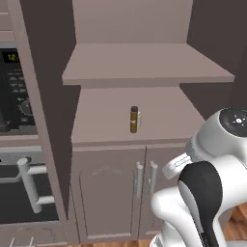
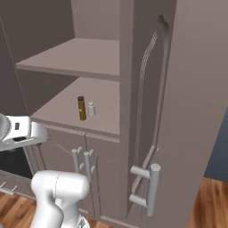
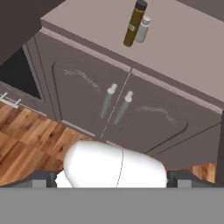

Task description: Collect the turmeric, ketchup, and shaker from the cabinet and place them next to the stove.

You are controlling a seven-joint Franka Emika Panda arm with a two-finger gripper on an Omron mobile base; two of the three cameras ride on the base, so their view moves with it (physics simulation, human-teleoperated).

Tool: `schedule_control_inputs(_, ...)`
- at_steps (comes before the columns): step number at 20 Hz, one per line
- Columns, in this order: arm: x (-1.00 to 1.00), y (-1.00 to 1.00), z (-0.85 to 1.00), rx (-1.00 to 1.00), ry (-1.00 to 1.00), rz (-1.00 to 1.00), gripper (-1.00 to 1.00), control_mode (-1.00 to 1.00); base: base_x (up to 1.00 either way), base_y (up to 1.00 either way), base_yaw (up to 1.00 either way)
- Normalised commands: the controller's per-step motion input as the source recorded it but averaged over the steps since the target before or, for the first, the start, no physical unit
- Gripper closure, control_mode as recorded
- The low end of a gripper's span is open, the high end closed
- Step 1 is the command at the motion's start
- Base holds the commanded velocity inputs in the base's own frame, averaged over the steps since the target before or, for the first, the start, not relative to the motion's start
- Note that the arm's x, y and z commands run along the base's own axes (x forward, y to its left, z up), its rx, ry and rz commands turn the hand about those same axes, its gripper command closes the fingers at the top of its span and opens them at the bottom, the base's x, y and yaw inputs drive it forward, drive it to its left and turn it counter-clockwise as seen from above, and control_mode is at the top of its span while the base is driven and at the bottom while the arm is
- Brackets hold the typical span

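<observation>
Hand view puts the turmeric (image 3: 134,24) at the top centre of the frame, upright on the cabinet (image 3: 183,48) shelf, the shaker (image 3: 142,29) touching or just beside its right. The pincer's tips sit at the bottom edge, so the reach runs upward through the frame; they are spread wide.

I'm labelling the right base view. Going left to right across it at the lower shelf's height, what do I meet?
Turmeric → shaker → the neighbouring cupboard's long vertical bar handle.
</observation>
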Motion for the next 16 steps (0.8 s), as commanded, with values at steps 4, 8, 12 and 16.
schedule_control_inputs(4, 0.00, 0.00, 0.00, 0.00, 0.00, 0.00, -1.00, 1.00, 0.31, 0.44, -0.31)
schedule_control_inputs(8, 0.00, 0.00, 0.00, 0.00, 0.00, 0.00, -1.00, 1.00, 0.44, 0.39, -0.29)
schedule_control_inputs(12, 0.00, 0.00, 0.00, 0.00, 0.00, 0.00, -1.00, 1.00, 0.53, 0.31, -0.24)
schedule_control_inputs(16, 0.00, 0.00, 0.00, 0.00, 0.00, 0.00, -1.00, 1.00, 0.55, 0.11, -0.12)
